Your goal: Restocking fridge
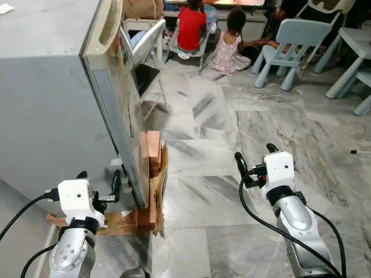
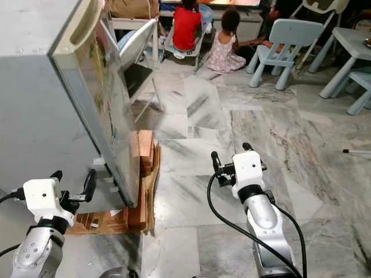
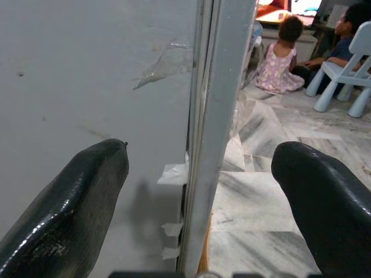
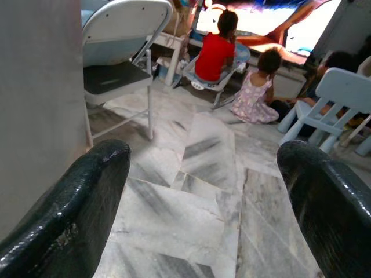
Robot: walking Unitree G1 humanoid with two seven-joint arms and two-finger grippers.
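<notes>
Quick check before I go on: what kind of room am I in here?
Most likely a lived-in family room in a home. A grey fridge stands on wooden blocks on a marble floor, a folding chair sits beside it, and children sit on the floor by small pale-blue chairs.

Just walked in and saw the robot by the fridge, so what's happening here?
The robot stands at the side of the grey fridge, whose door looks shut. Its left gripper is open, low by the door's edge; the right gripper is open over the marble floor. Neither holds anything. The fridge sits on wooden blocks. People sit further back near small chairs.
</notes>
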